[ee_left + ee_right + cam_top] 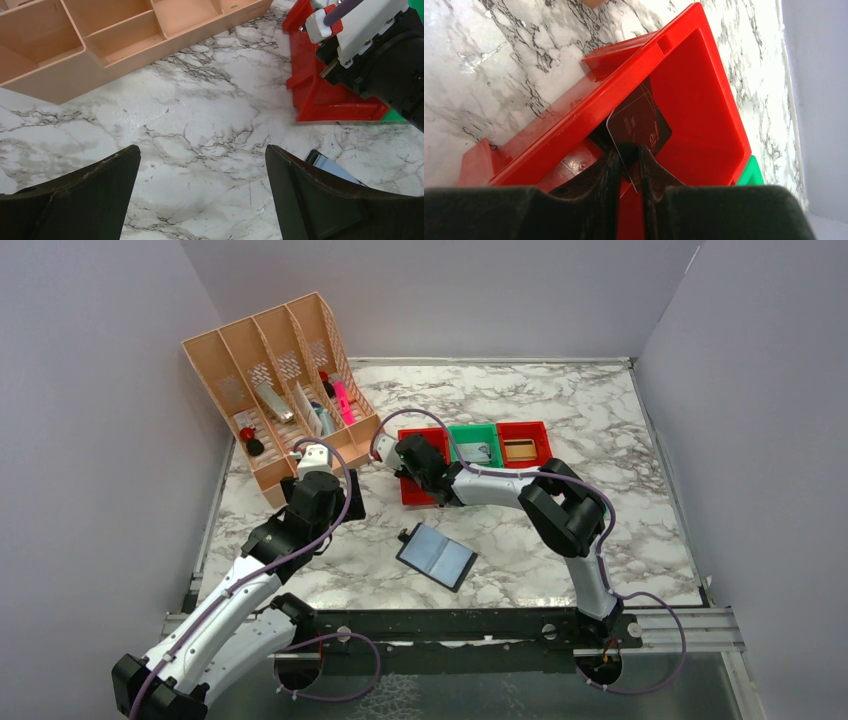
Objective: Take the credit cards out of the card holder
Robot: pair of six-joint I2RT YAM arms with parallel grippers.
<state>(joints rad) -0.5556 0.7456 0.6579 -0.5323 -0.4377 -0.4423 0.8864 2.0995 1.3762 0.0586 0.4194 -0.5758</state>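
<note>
One dark credit card, marked with thin gold lines, has its lower edge between the fingers of the right gripper, which are opening. The card stands tilted inside the leftmost red bin, close to the bin's left wall; whether it touches the wall or floor cannot be told. This bin is the left end of a row of three on the marble surface, with a green bin next to it and a second red bin beyond that. The card holder lies open and flat on the surface nearer the arm bases, well apart from the bins, its two grey-blue panels facing up and a small tab at its far left corner. Whether any card sits in its panels cannot be told. The left gripper hangs over bare marble with its fingers spread wide and nothing between them, to the left of the card holder, a corner of which shows by its right finger in the wrist view. A peach desk organiser stands at the far left of the surface, with pens and small items in its slots.
</note>
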